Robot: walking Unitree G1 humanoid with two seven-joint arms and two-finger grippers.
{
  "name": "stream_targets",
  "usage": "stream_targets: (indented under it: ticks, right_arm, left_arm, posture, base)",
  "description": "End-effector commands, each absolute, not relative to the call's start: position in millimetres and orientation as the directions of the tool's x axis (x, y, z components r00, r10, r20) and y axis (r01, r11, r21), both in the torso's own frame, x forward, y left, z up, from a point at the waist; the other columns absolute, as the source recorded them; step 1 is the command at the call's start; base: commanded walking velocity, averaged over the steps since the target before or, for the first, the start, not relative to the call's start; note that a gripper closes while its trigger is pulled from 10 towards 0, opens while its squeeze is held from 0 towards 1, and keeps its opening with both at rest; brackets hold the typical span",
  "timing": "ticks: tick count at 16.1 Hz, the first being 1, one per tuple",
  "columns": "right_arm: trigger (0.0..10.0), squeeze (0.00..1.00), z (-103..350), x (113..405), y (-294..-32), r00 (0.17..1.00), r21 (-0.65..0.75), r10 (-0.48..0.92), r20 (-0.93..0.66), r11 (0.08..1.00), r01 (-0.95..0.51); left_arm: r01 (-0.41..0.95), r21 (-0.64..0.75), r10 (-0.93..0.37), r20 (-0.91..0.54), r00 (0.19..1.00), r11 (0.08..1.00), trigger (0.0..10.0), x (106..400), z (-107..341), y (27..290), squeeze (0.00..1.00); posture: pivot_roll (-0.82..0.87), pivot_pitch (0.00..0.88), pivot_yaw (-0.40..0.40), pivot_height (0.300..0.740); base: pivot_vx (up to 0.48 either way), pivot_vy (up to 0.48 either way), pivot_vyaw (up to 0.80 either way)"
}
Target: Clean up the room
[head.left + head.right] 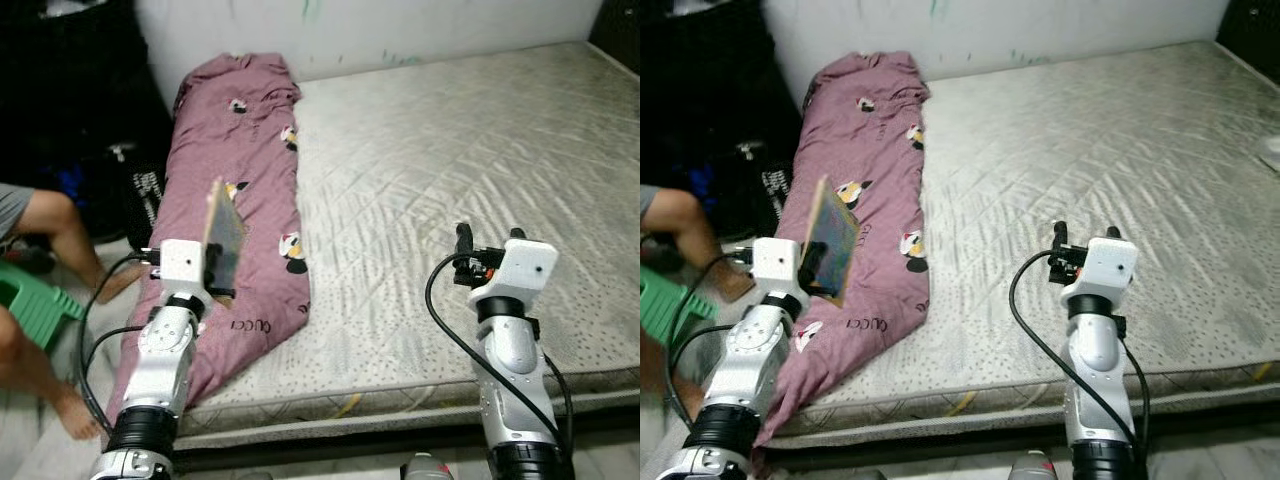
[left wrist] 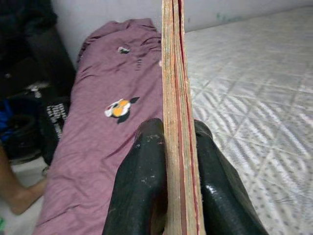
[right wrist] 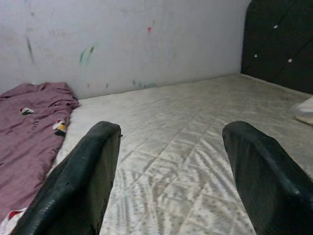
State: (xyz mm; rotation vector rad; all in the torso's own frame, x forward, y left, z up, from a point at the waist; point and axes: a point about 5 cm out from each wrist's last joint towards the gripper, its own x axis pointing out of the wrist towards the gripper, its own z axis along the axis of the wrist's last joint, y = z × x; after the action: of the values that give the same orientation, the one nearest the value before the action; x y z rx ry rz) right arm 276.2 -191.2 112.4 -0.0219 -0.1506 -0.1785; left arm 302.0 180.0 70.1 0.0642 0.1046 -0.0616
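A thin flat book (image 1: 224, 232) with worn tan edges stands upright in my left gripper (image 1: 216, 262), which is shut on its lower part above the purple blanket (image 1: 235, 150). In the left wrist view the book's edge (image 2: 177, 98) runs straight up between the two black fingers (image 2: 142, 191). The blanket, printed with small cartoon figures, lies crumpled along the left side of the bare grey mattress (image 1: 450, 170). My right gripper (image 1: 488, 238) hovers open over the mattress near its front edge, nothing between its fingers (image 3: 83, 181).
A person's bare legs (image 1: 60, 235) and a green stool (image 1: 35, 300) are on the floor to the left. Dark bags (image 1: 110, 170) sit by the wall there. A white object (image 3: 305, 110) lies at the mattress's far right, beside a black padded panel (image 3: 279, 44).
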Motion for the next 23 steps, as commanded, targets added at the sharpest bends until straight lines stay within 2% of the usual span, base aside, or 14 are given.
stream_targets:
  ticks: [1, 4, 6, 15, 18, 21, 23]
  right_arm:
    - [10.0, 0.0, 121, 279, -183, 0.974, -0.008, -0.132, 0.185, 0.991, 0.136]
    - [10.0, 0.0, 124, 286, -174, 0.981, -0.031, -0.055, 0.184, 0.998, 0.062]
    - [10.0, 0.0, 128, 292, -170, 0.983, -0.045, -0.012, 0.184, 0.999, 0.02]
    - [10.0, 0.0, 129, 293, -174, 0.984, -0.071, 0.006, 0.178, 0.997, 0.006]
    - [10.0, 0.0, 129, 294, -173, 0.984, -0.077, 0.016, 0.177, 0.997, -0.003]
    - [10.0, 0.0, 130, 294, -172, 0.984, -0.084, 0.026, 0.178, 0.996, -0.011]
    - [10.0, 0.0, 130, 294, -172, 0.984, -0.087, 0.028, 0.177, 0.996, -0.013]
  left_arm:
    - [0.045, 0.071, -0.042, -0.054, 0.998, 0.996, 10.0, 305, 82, 185, 0.0]
    - [0.001, 0.056, 0.002, -0.046, 0.999, 0.998, 10.0, 296, 78, 191, 0.0]
    - [-0.036, 0.035, 0.037, -0.044, 0.998, 0.999, 10.0, 289, 76, 197, 0.0]
    - [-0.025, 0.03, 0.026, -0.049, 0.998, 0.999, 10.0, 292, 78, 196, 0.0]
    - [-0.022, 0.029, 0.023, -0.05, 0.998, 0.999, 10.0, 292, 79, 195, 0.0]
    - [-0.021, 0.024, 0.023, -0.051, 0.998, 0.999, 10.0, 292, 79, 195, 0.0]
    - [-0.019, 0.021, 0.02, -0.053, 0.998, 1.0, 10.0, 292, 78, 194, 0.0]
  posture:
    - [-0.13, 0.0, 0.131, 0.74]
    - [-0.09, 0.0, 0.073, 0.74]
    - [-0.07, 0.0, 0.045, 0.74]
    - [-0.09, 0.0, 0.048, 0.74]
    - [-0.09, 0.0, 0.044, 0.74]
    - [-0.09, 0.0, 0.041, 0.74]
    - [-0.09, 0.0, 0.04, 0.74]
  base:
    - [0.0, 0.0, 0.0]
    - [0.0, 0.0, 0.0]
    - [0.0, -0.444, 0.0]
    - [0.0, -0.476, 0.0]
    - [0.0, 0.0, 0.0]
    - [0.0, -0.48, 0.0]
    - [0.0, 0.0, 0.0]
